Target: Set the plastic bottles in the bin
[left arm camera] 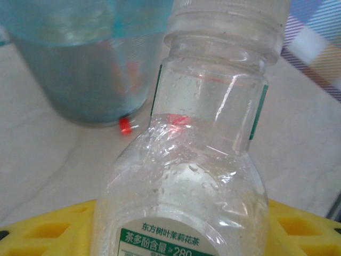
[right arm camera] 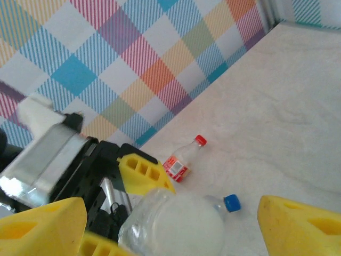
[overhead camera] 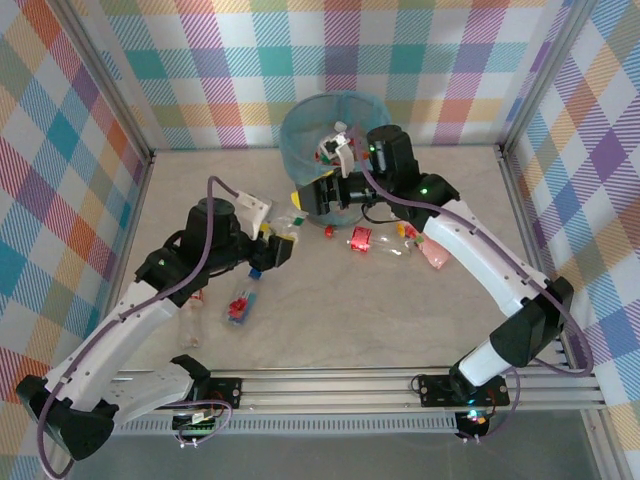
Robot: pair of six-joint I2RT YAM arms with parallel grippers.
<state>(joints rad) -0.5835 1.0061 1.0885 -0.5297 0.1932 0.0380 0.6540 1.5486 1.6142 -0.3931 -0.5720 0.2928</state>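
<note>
A clear, green-labelled bottle (left arm camera: 186, 176) sits between 2 yellow fingers (left arm camera: 48, 234), the blue-lined bin (left arm camera: 69, 69) behind.

the round grey bin (overhead camera: 300, 118) with a light blue bag stands upright at the back. a clear bottle (left arm camera: 197, 176) with a green label is near it. a red-cap bottle (right arm camera: 179, 162), a blue-cap bottle (overhead camera: 240, 302) and a pink bottle (overhead camera: 436, 255) lie flat in front.

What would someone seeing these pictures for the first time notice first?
The round bin with its blue liner stands at the back of the table, against loud plaid walls. In front of it, the left gripper grips a clear bottle with a green label, while more bottles lie scattered on the table.
</note>
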